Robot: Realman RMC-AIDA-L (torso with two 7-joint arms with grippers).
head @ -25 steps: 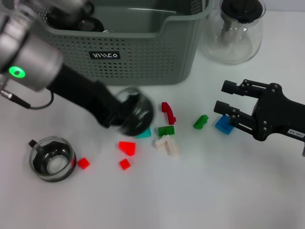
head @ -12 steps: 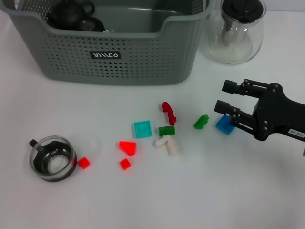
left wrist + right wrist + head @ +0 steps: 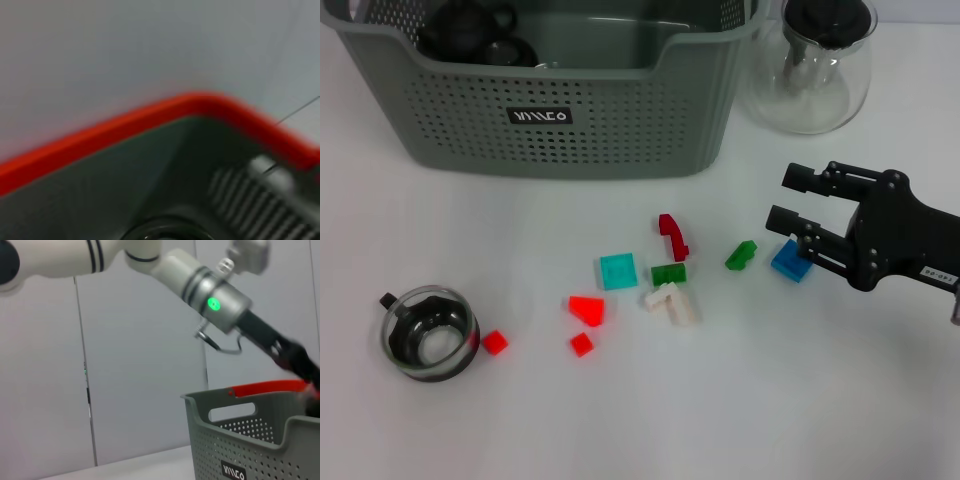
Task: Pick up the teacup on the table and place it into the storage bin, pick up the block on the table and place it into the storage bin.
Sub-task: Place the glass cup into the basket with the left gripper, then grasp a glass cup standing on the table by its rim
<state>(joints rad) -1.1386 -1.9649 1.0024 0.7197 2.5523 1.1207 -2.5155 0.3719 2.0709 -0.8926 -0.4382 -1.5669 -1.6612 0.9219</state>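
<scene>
- Teacup [image 3: 430, 333]: one glass cup w/ dark insert still stands on the desk [image 3: 740, 420], well out from the storage bin [image 3: 570, 125], off its front-left corner. It hasn't moved in the last sec.
- Main change: a sec ago the left arm crossed in front of the bin carrying a second glass cup. It has since left the head view, cup incl.
- In the right wrist view the left arm [image 3: 220, 302] reaches over the bin rim. The left wrist view is blurred, showing a red edge, grey wall and a dark round rim, so prob. over the bin's inside. Can't tell if the left hand is apart or clamped.
- Meaning: one cup delivery looks about done or mid-drop. The bin's back-left corner holds dark teaware [image 3: 470, 25], but the carried cup isn't clearly visible there.
- Blocks, none binned yet and all in front of the bin:
  - nearest the bin, dark red block [image 3: 671, 236]
  - then teal block [image 3: 618, 271], which the arm partly covered a sec ago, and green block [image 3: 741, 255]
  - white block [image 3: 672, 302] and red block [image 3: 588, 309] farther out
- Blue block [image 3: 788, 260] lies off the bin's front-right corner, just beside the right hand [image 3: 783, 198].
- Right hand: fingers apart, empty, nudged only slightly toward the bin. It looks staged for the blue block.
- Left to do: cup on desk, plus a block.
</scene>
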